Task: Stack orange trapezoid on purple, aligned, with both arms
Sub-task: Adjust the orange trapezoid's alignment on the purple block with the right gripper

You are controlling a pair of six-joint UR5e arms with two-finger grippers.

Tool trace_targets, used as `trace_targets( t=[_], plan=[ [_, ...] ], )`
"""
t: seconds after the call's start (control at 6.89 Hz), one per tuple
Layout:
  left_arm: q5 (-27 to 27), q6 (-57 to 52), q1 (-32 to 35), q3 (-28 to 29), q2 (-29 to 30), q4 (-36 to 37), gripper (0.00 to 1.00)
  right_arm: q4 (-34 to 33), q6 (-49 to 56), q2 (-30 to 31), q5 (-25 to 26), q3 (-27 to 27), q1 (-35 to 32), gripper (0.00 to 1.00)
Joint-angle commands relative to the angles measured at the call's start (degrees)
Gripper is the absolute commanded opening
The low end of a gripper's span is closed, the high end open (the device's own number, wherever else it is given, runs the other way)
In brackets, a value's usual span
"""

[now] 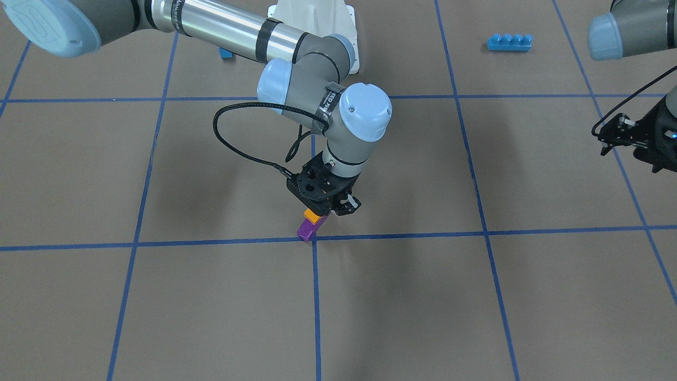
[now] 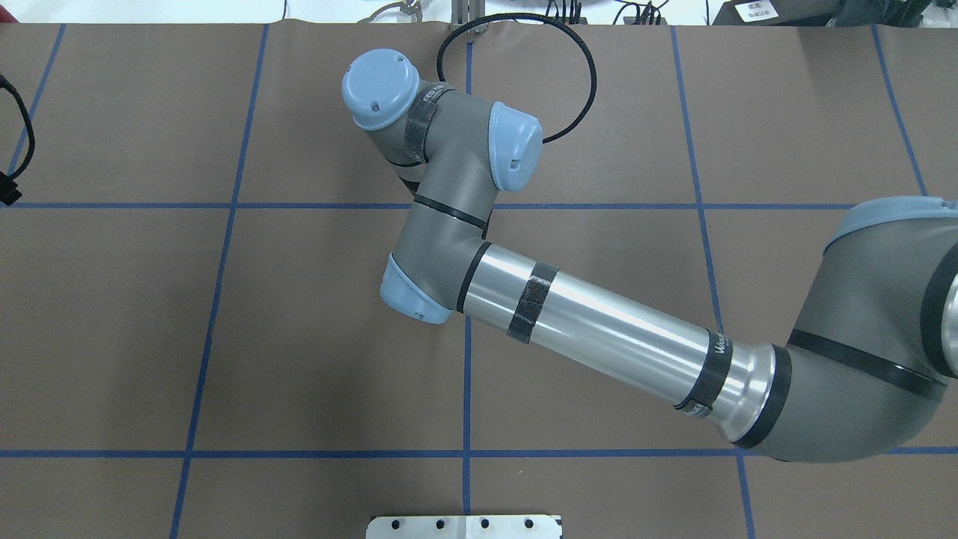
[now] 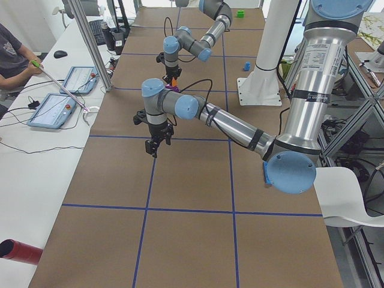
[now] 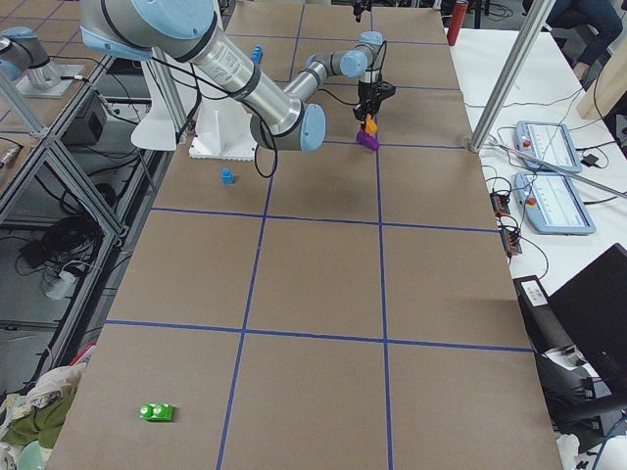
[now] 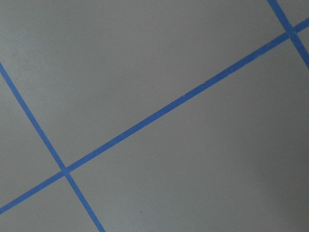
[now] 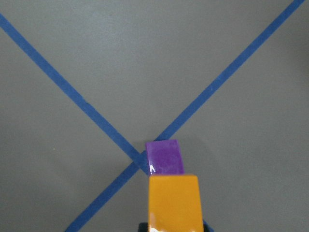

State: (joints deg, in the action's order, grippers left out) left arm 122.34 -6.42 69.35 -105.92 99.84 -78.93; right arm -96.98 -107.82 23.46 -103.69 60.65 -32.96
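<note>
The purple brick [image 1: 305, 230] stands on a crossing of blue tape lines near the table's middle. The orange trapezoid [image 1: 312, 215] rests against its top, offset toward the gripper. My right gripper [image 1: 329, 210] points down from above and is shut on the orange trapezoid. In the right wrist view the orange trapezoid [image 6: 174, 203] fills the bottom centre, with the purple brick [image 6: 165, 156] showing just beyond it. Both also show small in the exterior right view, orange [image 4: 369, 124] over purple [image 4: 367, 141]. From overhead the right arm's wrist hides them. My left gripper [image 1: 607, 142] hangs open and empty far to the side.
A long blue brick [image 1: 509, 42] lies at the back, and a small blue brick [image 4: 227, 176] sits near the white base mount [image 1: 317, 18]. A green brick [image 4: 157, 412] lies at the near end. A person and control tablets [image 3: 54, 111] occupy the side bench.
</note>
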Motion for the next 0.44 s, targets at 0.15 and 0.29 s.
trace_targets(
  t=[0.15,0.29],
  plan=[
    [0.00,-0.08,-0.09,0.01,0.01,-0.09,1.00,0.04,-0.02,0.62,0.06,0.00,0.44,0.00],
    [0.00,-0.08,0.00,0.01,0.01,0.00,1.00,0.03,-0.11,0.45,-0.02,0.35,0.53,0.00]
  ],
)
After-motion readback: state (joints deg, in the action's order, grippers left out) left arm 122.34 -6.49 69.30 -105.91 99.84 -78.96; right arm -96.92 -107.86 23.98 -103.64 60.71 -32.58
